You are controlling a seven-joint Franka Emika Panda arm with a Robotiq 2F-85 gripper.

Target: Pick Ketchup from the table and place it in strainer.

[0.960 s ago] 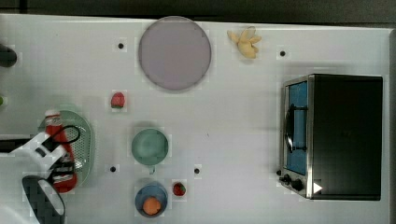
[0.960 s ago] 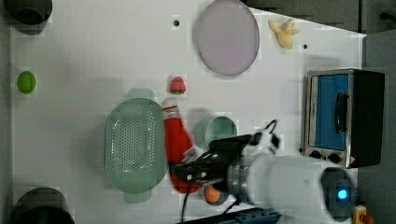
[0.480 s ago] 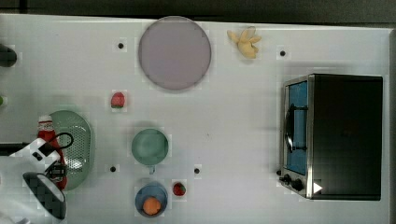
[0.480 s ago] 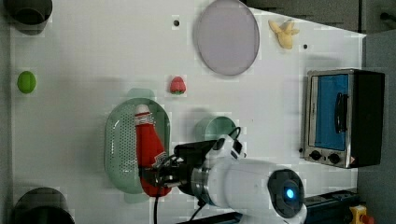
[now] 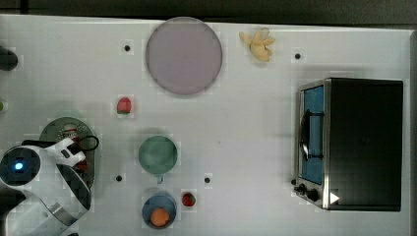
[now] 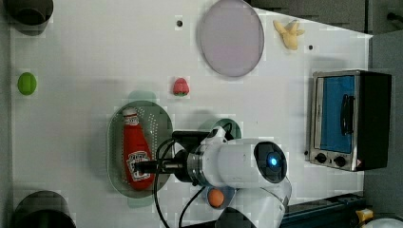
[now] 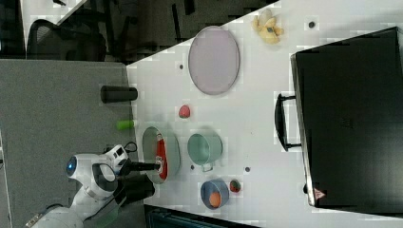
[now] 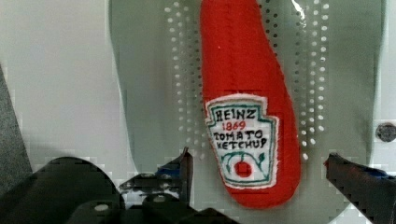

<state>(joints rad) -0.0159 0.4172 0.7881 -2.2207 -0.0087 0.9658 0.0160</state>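
Lab: robot arm (image 6: 237,164), toy food

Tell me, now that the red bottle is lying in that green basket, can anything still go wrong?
Probably little. The open claw sits low, its fingers straddling the soft red ketchup bottle; lifting off crookedly might snag it and drag it along. It could also nudge the pale green perforated oval strainer, which sits loose on the white table. The green mug stands close beside the arm, so a wide swing might knock it.
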